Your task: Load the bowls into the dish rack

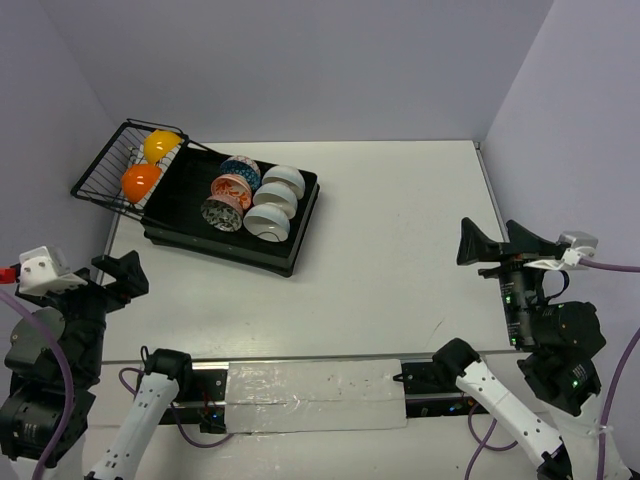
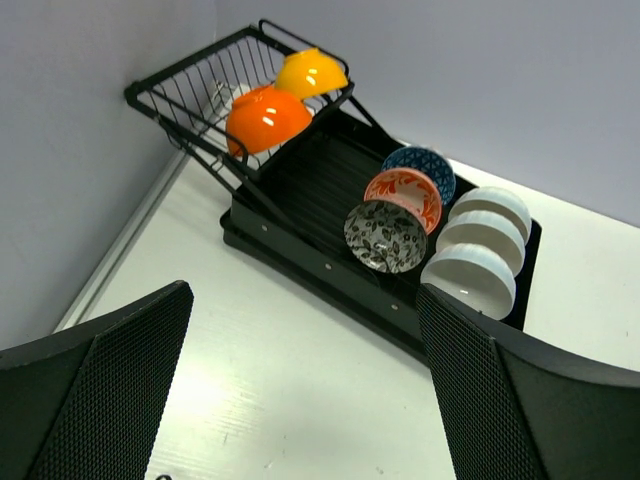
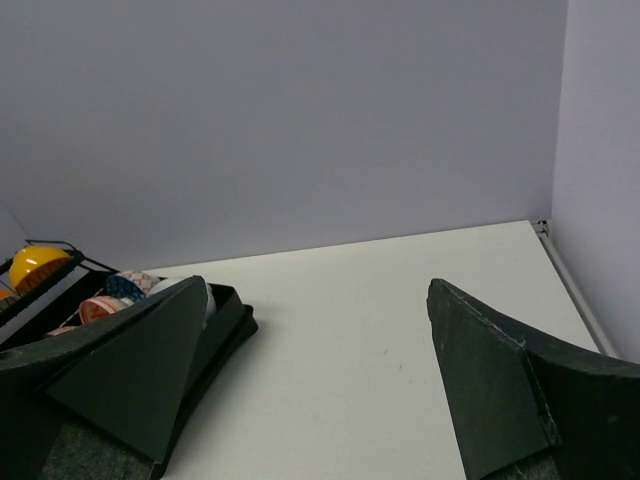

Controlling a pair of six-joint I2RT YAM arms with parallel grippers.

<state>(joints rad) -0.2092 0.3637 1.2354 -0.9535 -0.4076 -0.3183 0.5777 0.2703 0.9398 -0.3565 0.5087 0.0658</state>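
White table [image 1: 400, 260] bounded by pale lilac walls [image 1: 300, 60], a crinkled white strip [image 1: 315, 395] along its near edge

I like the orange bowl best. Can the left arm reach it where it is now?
Probably yes. The orange bowl sits in the basket, on the same side as the left arm. Nothing stands between them, and the arm's jaws are open and empty.

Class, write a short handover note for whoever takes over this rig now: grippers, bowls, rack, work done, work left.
Left gripper: open, empty, near left.
Right gripper: open, empty, near right.
Dish rack: far left of the table.
Yellow bowl and orange bowl in its wire basket; three patterned bowls and three white bowls in two rows in the rack.
Done: eight bowls loaded.
Left: no bowl visible outside the rack.
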